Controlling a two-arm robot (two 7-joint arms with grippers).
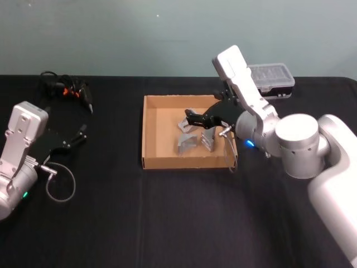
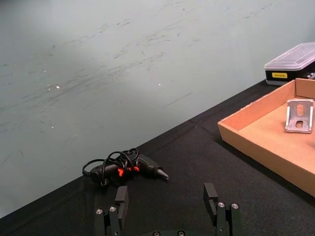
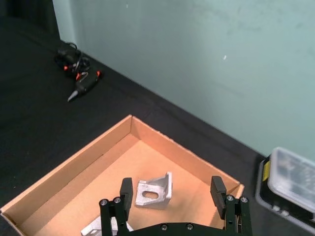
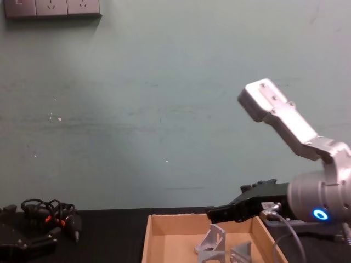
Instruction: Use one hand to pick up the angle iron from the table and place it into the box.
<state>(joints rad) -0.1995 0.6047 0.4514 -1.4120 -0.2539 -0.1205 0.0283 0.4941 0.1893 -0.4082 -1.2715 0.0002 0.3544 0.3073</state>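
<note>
Three angle irons (image 1: 187,142) lie inside the box (image 1: 146,134), under the right hand (image 1: 192,118), its fingers spread and empty. The left hand (image 1: 78,135) hovers released above the table (image 1: 167,223). The left wrist view catches a soldering tool (image 2: 125,168).

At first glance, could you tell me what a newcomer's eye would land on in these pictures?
Most striking is the right gripper, open and empty, reaching over the box at the middle of the table. Inside the box lie several grey angle irons, apart from the fingers. The left gripper hovers open above the table's left side, and a black tool with orange marks and a coiled cable lies at the far left.
</note>
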